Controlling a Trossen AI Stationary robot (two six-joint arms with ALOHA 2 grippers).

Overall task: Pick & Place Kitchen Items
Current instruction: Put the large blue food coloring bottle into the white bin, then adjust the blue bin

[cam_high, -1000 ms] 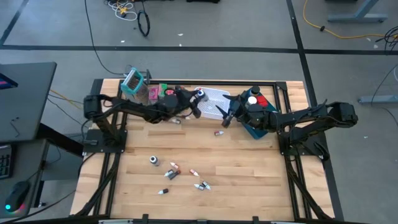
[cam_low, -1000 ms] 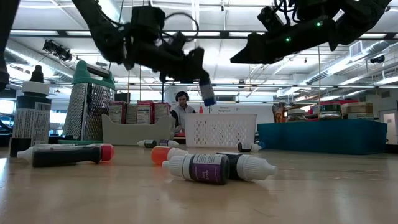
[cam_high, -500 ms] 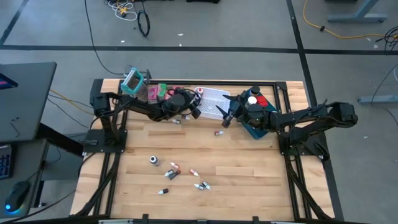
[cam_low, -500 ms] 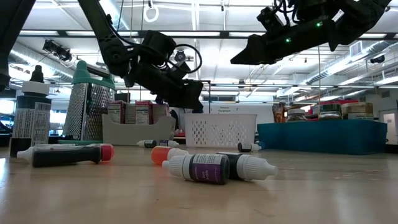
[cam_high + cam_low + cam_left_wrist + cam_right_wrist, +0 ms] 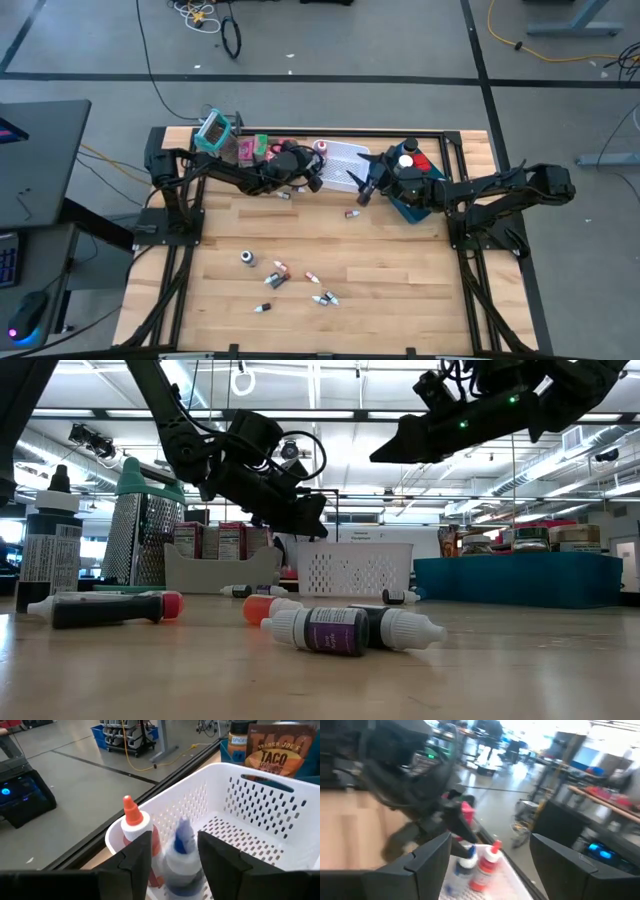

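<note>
The table (image 5: 380,270) was pale wood planking with a smooth, slightly shiny finish. The basket (image 5: 260,800) was white perforated plastic, matt. The small bottles (image 5: 330,630) looked like smooth plastic with paper labels. The grater (image 5: 143,538) showed dull metal.

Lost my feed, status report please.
Left gripper open over white mesh basket, blue-capped bottle between its fingers beside orange-capped bottle. Right gripper open, hovering near basket. Nothing blocking.
</note>
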